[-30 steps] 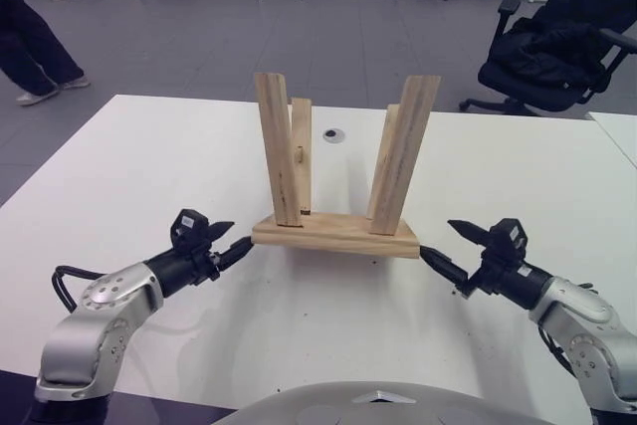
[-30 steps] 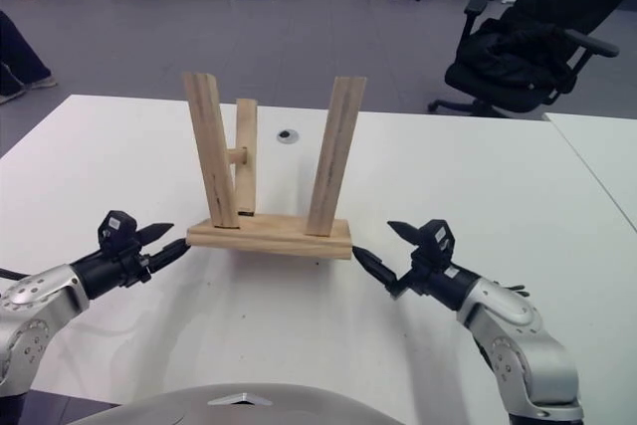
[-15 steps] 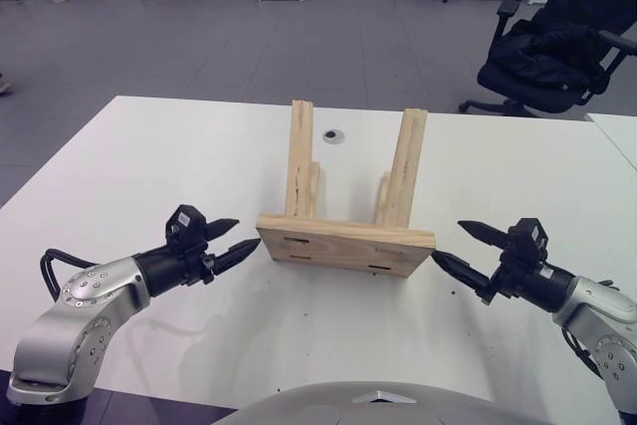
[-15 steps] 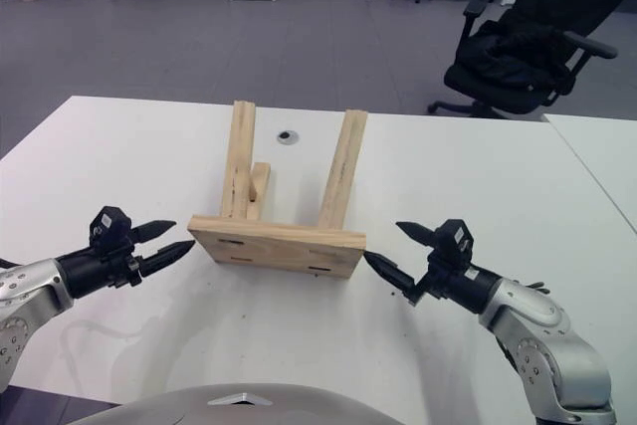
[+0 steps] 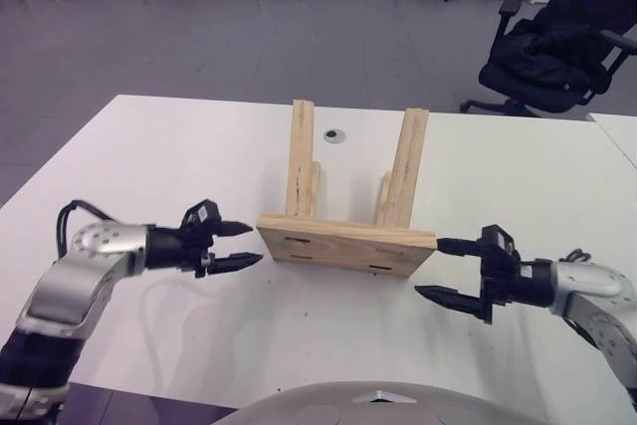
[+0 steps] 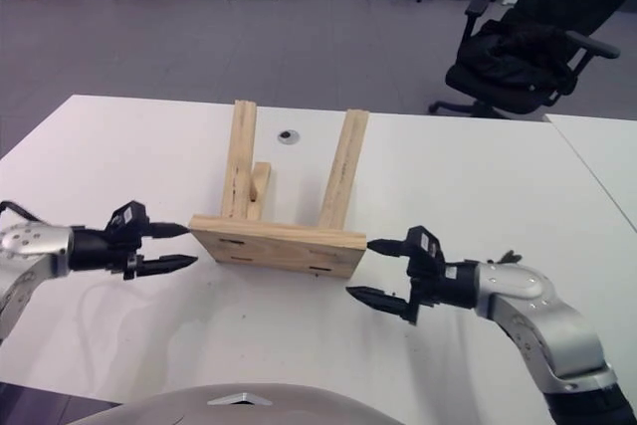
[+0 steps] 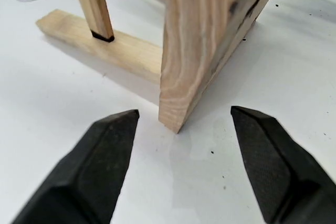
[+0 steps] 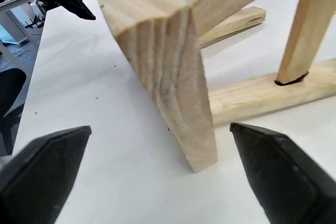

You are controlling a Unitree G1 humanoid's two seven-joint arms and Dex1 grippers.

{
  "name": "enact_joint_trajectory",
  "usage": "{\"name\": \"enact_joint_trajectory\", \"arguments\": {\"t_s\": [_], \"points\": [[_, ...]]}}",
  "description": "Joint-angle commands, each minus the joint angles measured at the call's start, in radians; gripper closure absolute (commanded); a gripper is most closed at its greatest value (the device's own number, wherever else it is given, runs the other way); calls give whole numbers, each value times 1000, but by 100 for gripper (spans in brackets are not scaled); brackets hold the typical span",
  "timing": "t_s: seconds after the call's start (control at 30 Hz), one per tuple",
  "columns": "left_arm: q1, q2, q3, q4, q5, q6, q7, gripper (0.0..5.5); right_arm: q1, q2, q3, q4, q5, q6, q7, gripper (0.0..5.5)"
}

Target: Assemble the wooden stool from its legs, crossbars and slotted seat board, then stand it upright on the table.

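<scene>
Wooden stool (image 5: 403, 171) lies tipped over on the white table (image 5: 149, 146), its seat board (image 5: 346, 247) standing on edge toward the robot and its legs (image 5: 301, 151) stretching away from the board along the tabletop. Left gripper (image 5: 254, 244) sits just beside the seat board's left end, fingers spread apart, holding nothing. Right gripper (image 5: 428, 267) sits just beside the board's right end, fingers spread wide too.
</scene>
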Motion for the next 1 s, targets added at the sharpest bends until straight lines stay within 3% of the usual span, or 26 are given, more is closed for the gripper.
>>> {"name": "enact_joint_trajectory", "arguments": {"t_s": [0.03,0.1,0.4,0.57,0.7,0.8,0.9,1.0], "points": [[-102,-42,-76,67,45,-62,-41,224,-91,28,93,67,-78,-47,-2,132],[-138,-62,-100,91,44,-75,-69,224,-119,41,110,99,-103,-71,-9,176],[-142,-54,-129,139,82,-142,-131,380,-143,26,116,109,-103,-100,57,354],[-212,-54,-68,-2,-57,-40,-178,382,-237,41,37,47,12,-66,90,376],[-357,28,74,-139,-318,193,-228,386,-397,-93,-159,-75,380,167,154,381],[-731,89,150,-28,-659,555,-270,389,-749,-287,-214,52,816,476,206,388],[-993,58,165,268,-761,963,-269,390,-1032,-380,-20,382,1324,755,81,405],[-1064,49,103,524,-822,1141,-265,398,-1172,-379,150,626,1416,976,121,417]]}}
